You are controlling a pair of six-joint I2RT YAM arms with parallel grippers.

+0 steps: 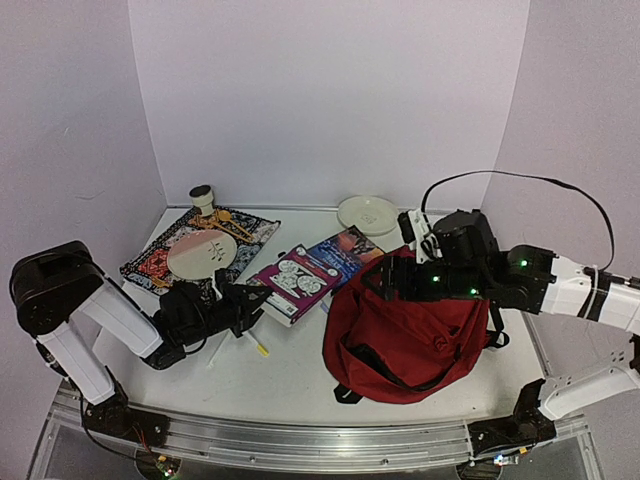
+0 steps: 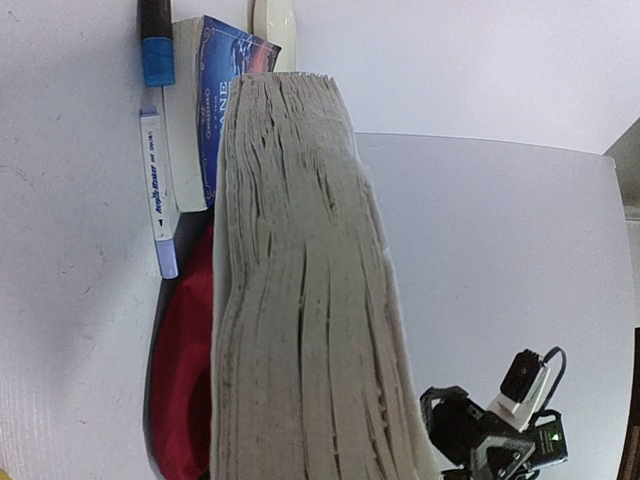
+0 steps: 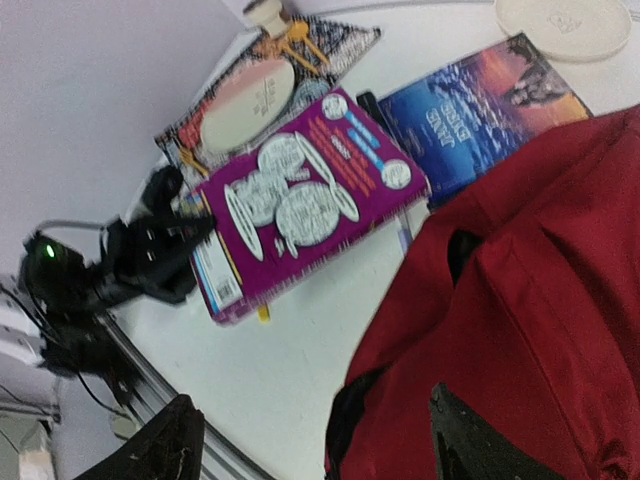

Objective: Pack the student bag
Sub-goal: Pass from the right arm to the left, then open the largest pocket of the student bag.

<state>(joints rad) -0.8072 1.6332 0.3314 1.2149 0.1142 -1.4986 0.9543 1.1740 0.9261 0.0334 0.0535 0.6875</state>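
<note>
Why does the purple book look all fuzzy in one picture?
Right wrist view: the purple book and red bag are soft and smeared, which looks like motion blur. Left wrist view: that book's pages loom huge because the camera is so close. Top view: the crispest picture, with even light.

Big soft dark-red fabric backpack [image 1: 415, 335]: lies slumped on white bench [image 1: 290, 370], right of centre, toward the near edge. Not upright. Cloth is creased & bunched, w/ a raised fold across the far side. Black straps loop along the near side, one end trailing at near-left corner; another strap at the right side. Right wrist view: backpack [image 3: 540, 290] has a dark slit in the fabric, can't tell if it's zipped. Left wrist view: backpack [image 2: 185, 380] only a red sliver w/ black edging.
</note>
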